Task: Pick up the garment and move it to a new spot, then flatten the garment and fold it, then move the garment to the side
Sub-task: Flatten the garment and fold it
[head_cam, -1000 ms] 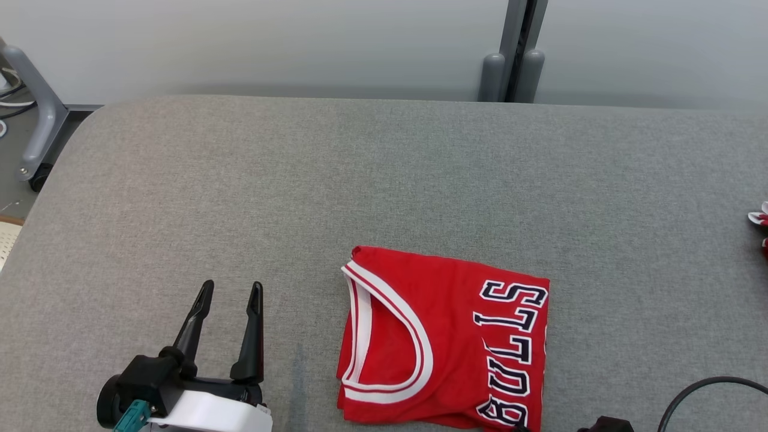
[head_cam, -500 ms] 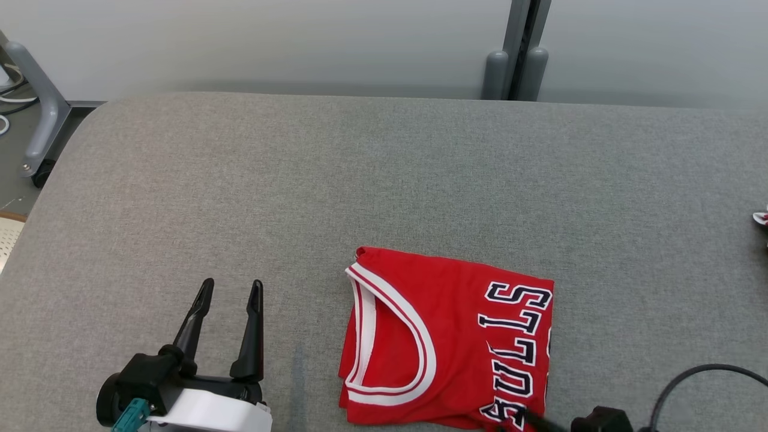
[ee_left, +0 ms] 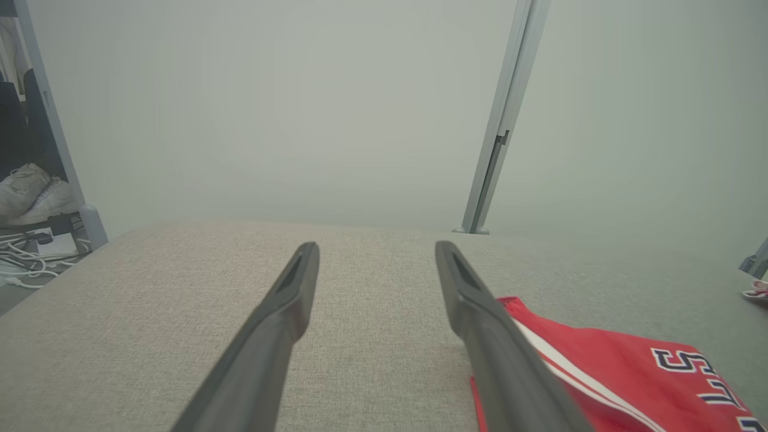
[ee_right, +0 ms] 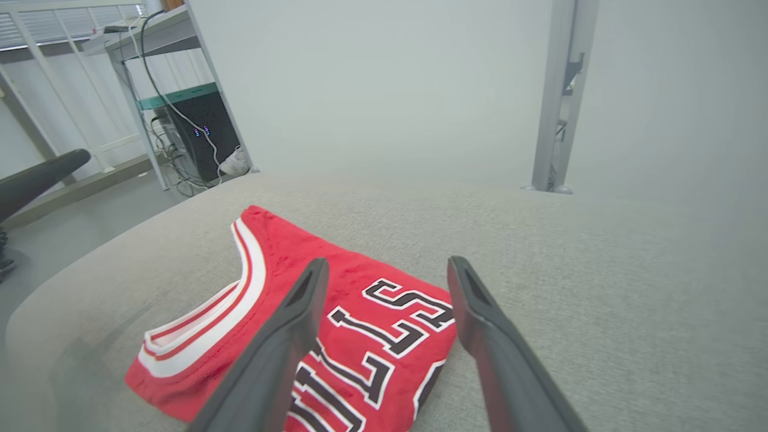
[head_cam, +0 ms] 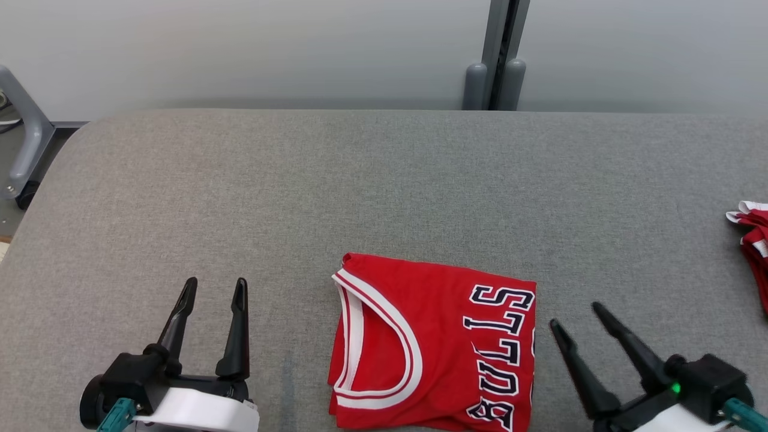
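Left claw [head_cam: 216, 282] stood released and empty over the bare surface [head_cam: 360, 180], well apart from the folded red garment [head_cam: 432, 342], which lay near-middle with wide free room to its left and beyond it. A one-sided drag would likely have peeled the loose top layer and undone the fold. Right claw [head_cam: 575, 315] was also released and empty, just beside the lettered edge, so a low sweep could have snagged it; further right, another red cloth [head_cam: 753, 240] at the frame's edge cut the room there and risked mixing the two.
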Motion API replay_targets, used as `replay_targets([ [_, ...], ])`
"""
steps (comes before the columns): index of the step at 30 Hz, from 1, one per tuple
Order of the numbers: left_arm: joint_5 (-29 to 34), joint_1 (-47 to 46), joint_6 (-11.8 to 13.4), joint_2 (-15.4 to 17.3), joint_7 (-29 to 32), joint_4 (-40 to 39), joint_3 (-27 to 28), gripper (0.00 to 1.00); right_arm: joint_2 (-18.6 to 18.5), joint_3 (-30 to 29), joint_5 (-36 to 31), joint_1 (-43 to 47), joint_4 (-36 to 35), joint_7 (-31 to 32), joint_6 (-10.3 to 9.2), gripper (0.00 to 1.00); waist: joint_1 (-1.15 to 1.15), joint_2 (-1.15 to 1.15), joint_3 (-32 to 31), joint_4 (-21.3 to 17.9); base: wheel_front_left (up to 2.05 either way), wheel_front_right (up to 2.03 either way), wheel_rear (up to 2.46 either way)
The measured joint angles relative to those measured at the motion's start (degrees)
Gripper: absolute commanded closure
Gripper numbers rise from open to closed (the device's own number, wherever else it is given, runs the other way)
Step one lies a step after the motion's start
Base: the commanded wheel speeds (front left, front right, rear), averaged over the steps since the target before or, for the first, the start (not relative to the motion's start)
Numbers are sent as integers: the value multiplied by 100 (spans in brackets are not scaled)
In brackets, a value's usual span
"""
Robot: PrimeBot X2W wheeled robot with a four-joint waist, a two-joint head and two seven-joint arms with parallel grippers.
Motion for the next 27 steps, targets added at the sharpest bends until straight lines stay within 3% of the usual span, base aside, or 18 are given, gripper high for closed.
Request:
replay_targets([
  [7,0,113,53,79,54,-76,19,0,299,-1172,-218,132,-194,-65,0,0,0,0,-162,-36,0,0,0],
  [14,2,263,93,137,121,-168,-30,0,469,-1796,-268,301,-272,-30,0,0,0,0,-299,-76,0,0,0],
  [27,13,456,143,223,253,-290,-89,0,559,-1983,-320,464,-299,158,0,0,0,0,-403,-117,0,0,0],
])
